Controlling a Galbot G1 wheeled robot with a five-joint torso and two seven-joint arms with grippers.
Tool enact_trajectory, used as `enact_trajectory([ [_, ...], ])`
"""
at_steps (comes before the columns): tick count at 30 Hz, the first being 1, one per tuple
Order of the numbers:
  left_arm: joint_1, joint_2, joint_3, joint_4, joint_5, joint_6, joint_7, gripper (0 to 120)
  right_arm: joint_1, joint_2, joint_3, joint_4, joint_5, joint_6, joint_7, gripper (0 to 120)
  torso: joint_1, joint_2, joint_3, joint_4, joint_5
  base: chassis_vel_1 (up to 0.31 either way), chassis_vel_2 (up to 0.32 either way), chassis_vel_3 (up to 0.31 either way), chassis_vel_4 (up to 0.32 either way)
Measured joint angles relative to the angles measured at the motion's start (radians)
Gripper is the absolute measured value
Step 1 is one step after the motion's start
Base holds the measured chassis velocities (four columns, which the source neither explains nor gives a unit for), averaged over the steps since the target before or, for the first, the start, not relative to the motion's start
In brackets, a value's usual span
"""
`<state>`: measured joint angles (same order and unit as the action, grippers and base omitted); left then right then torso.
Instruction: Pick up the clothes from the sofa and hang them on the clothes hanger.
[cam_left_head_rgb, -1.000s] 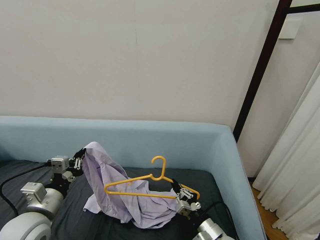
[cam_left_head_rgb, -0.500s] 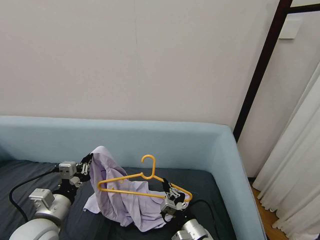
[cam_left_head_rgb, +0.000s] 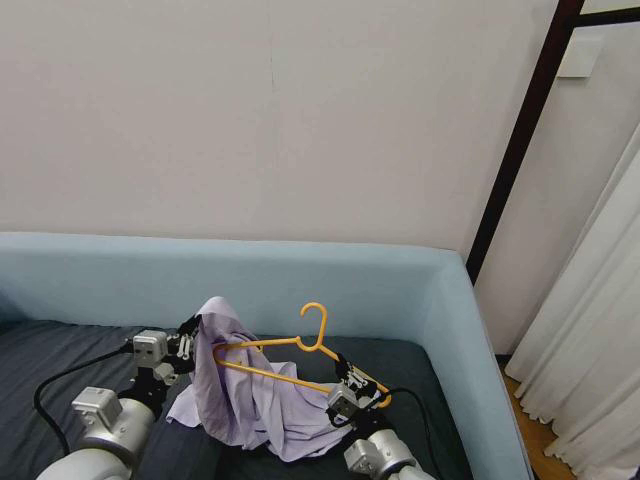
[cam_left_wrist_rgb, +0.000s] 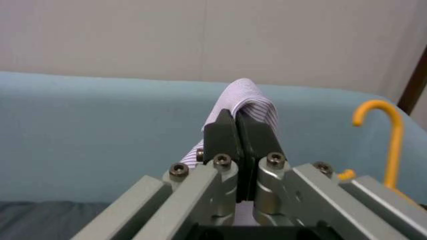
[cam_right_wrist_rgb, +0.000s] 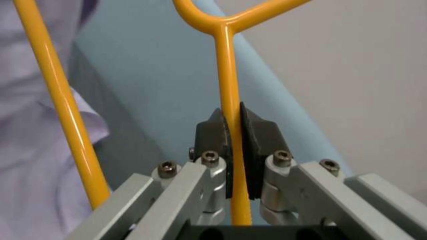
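Shirt (cam_left_head_rgb: 243, 392) and hanger (cam_right_wrist_rgb: 228, 90) are both in hand over the sofa (cam_left_head_rgb: 300, 275), but the hanging itself looks only partly done. One fold of the lilac shirt is lifted, while most of the cloth droops in a heap onto the dark seat (cam_left_head_rgb: 60, 350). In the head view the hanger's left end sits right against the raised fold; whether it has gone inside the cloth I cannot tell. By my reading, picking up is under way, and what is left is to work the hanger into the shirt's shoulders and lift the whole thing clear.

The left gripper (cam_left_wrist_rgb: 237, 117) reaches in low from the robot's left side and points up toward the sofa back, its jaws pressed together on the raised fold of shirt, which bulges out just above them. The right gripper (cam_right_wrist_rgb: 230, 120) comes up from low near the middle, just beside the heap of cloth. Its jaws are clamped on one thin yellow rod of the hanger near its right-hand end, holding the hanger tilted, with the hook uppermost.
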<state>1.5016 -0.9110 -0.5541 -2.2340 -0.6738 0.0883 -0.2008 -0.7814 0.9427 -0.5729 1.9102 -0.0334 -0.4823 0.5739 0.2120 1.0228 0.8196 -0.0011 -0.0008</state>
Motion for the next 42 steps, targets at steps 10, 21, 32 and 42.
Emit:
enact_trajectory([
  [10,0.032,-0.090,0.131,0.009,0.081,-0.045,0.064,0,0.076,0.025,-0.034,0.083,0.362,-0.114,0.081,4,0.000,0.000,0.000,-0.0002,0.0000,0.000,0.000,0.000,0.000],
  [21,0.032,-0.123,0.215,0.058,0.152,-0.075,0.119,0,0.150,0.038,0.014,0.083,0.375,-0.080,0.070,4,0.000,0.000,0.000,-0.0001,0.0000,0.000,0.000,0.000,0.000],
  [32,-0.025,-0.132,0.219,0.041,0.142,-0.104,0.137,0,0.127,0.053,-0.003,0.009,0.113,0.067,0.013,4,0.000,0.000,0.000,-0.0002,0.0000,0.000,0.000,0.000,0.000],
  [42,-0.004,-0.116,0.162,0.028,0.179,-0.094,0.138,0,0.095,0.054,-0.002,-0.062,-0.055,0.124,-0.026,4,0.000,0.000,0.000,0.0000,-0.0001,0.000,0.000,0.000,0.000],
])
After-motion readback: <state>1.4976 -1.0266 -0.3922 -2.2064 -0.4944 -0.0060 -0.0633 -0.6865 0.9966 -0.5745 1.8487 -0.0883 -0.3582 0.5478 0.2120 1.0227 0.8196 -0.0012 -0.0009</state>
